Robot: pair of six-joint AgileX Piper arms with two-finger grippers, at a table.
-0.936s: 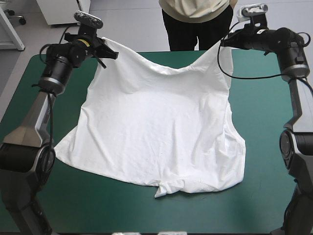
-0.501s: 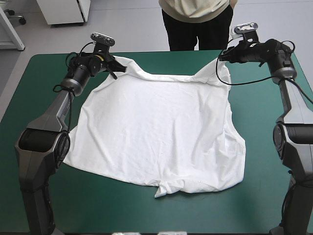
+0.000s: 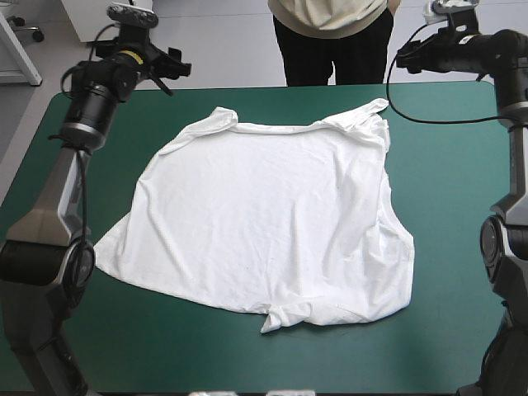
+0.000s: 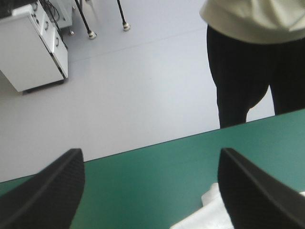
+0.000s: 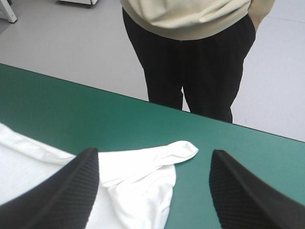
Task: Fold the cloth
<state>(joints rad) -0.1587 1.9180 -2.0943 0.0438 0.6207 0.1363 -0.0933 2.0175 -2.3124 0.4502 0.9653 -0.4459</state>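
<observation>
Over the table's far left corner, the left gripper (image 3: pixel 179 71) is hanging above the teal-green cover (image 3: pixel 450 206), its black fingers (image 4: pixel 52 191) standing wide apart and clasping nothing. Bare cover is showing between them in the left wrist view, and only a small white patch of the T-shirt is peeking in below, close by one finger.

Moving rightward, the T-shirt (image 3: pixel 272 223) is lying spread on the middle of the table, free of both grippers. Its left corner is pointing out toward the table's left edge, and its left far corner is sitting bunched in a small fold near the far edge. The broad middle is lying mostly flat, with soft wrinkles running across it. Along the near edge a small twisted knot of fabric is curling up. The right side is creasing more heavily, with long folds running from the far edge toward the near one, and the right far corner is lying rolled over on itself.

Over the far right corner, the right gripper (image 3: pixel 403 59) is hovering clear of the fabric, its black fingers (image 5: pixel 66 191) likewise spread apart and empty. Between them, in the right wrist view, that rolled corner is resting on the cover, its rounded tip touching neither finger.
</observation>
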